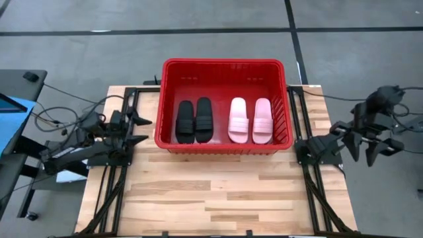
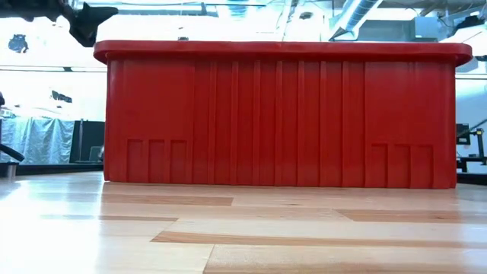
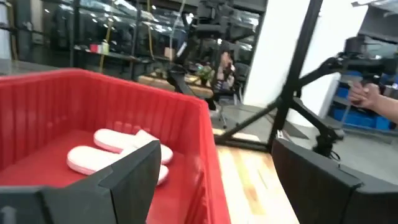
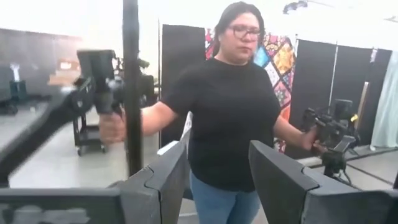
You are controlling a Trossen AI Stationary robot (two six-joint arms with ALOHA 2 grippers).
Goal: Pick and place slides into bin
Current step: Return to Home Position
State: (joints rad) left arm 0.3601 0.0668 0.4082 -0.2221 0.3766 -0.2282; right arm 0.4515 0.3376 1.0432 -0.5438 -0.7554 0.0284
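The red bin [image 1: 223, 66] stands at the table's far middle. Two black slides [image 1: 194, 120] lie side by side on its floor at the left, and two pale pink slides [image 1: 251, 120] at the right, all soles down. My left gripper [image 1: 144, 129] is open and empty just left of the bin's left wall. It also shows in the left wrist view [image 3: 214, 186], where the pink slides [image 3: 118, 152] lie beyond it. My right gripper [image 1: 380, 147] is open and empty beyond the table's right edge, pointing away from the bin. It also shows in the right wrist view [image 4: 219, 180].
The bin's near wall [image 2: 281, 114] fills the low view, with bare wooden table [image 1: 218, 192] in front of it. Black frame rails [image 1: 119, 178] run along both table sides. A person [image 4: 233, 106] stands beyond the right gripper, holding hand controllers.
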